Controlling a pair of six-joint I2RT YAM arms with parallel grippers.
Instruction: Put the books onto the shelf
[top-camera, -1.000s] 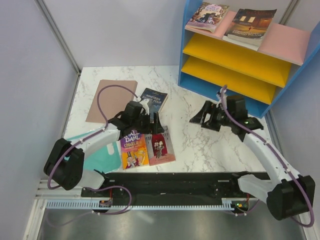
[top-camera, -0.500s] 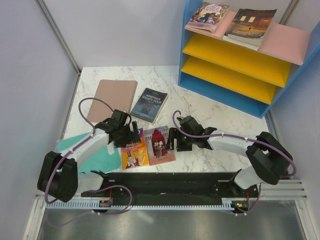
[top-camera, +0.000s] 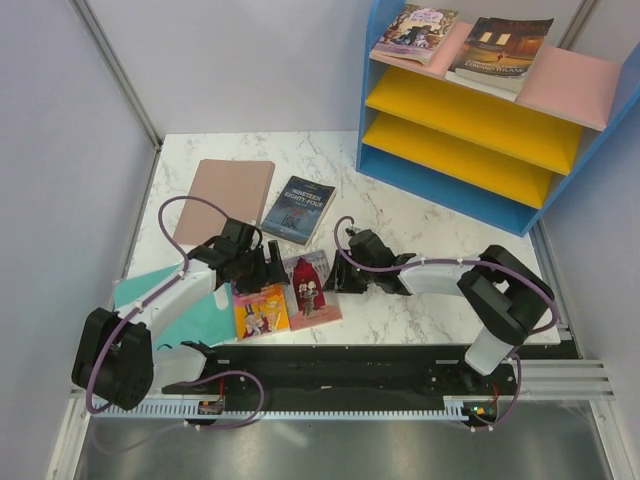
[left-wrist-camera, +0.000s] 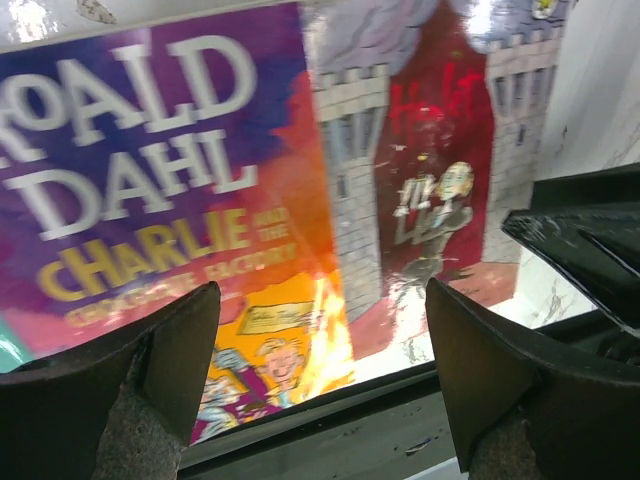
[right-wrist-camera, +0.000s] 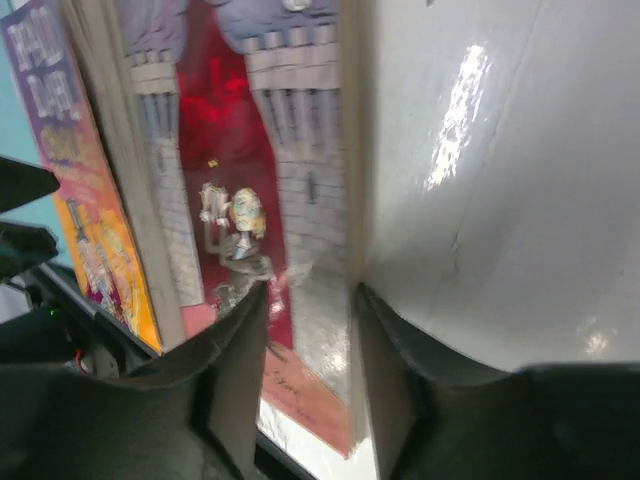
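Top view clean and bright; both my wrist views soft with glare.
Even overhead light, faint short shadows under my arms on the table (top-camera: 400, 220). Left wrist: gloss hotspots along the top edge of the Roald Dahl book (left-wrist-camera: 150, 180), left fingers (left-wrist-camera: 150, 370) dark and blurred up close. Right wrist: white sheen streak on the tabletop, pink-red book (right-wrist-camera: 220, 150) smeared, right fingers (right-wrist-camera: 230, 390) out of focus.

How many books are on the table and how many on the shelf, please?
On the white marble table: 3 (yellow-purple Roald Dahl paperback, pink-red paperback, dark blue Nineteen Eighty-Four paperback)
On the blue-framed shelf: 2 (purplish paperback, dark paperback)
Total: 5
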